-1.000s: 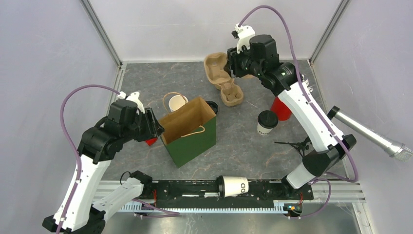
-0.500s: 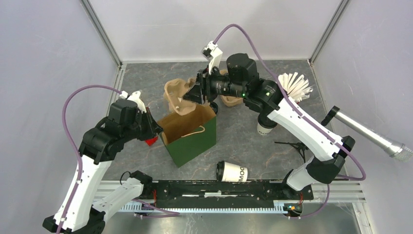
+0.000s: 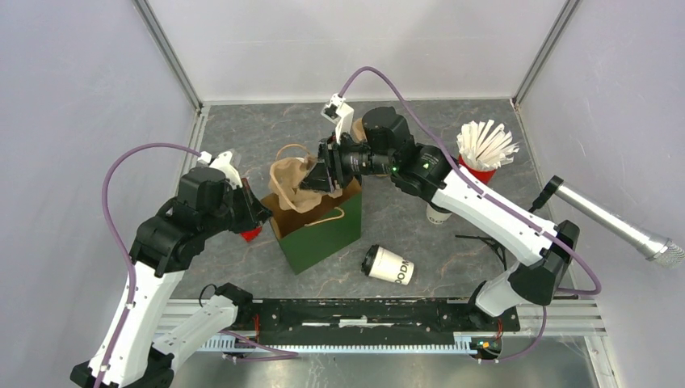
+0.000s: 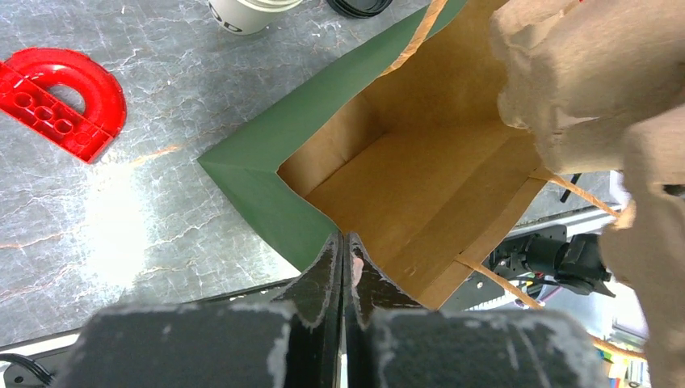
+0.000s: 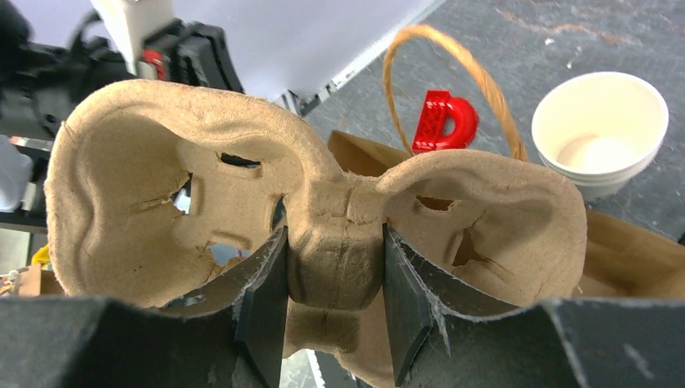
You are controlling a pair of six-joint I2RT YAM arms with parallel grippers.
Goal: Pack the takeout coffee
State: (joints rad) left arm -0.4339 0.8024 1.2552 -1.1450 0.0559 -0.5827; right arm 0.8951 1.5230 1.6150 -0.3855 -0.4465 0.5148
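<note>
Between L fingers (image 4: 327,267), just pinched shut, sits bag (image 4: 258,178) rim; R fingers (image 5: 262,315), half-open, grip cup tray (image 5: 323,202), newly swung over bag; coffee (image 3: 389,265) lies sideways, unpacked.

Green bag (image 3: 323,236), tan tray (image 3: 292,179), white black-lidded coffee cup (image 3: 391,266), grey marbled table (image 3: 404,212).

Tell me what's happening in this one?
The left hand is shut on the rim of the open green paper bag. The right hand grips a brown moulded-pulp cup carrier over the bag's mouth. The black-lidded white paper coffee cup lies on its side on the table, not yet packed.
</note>
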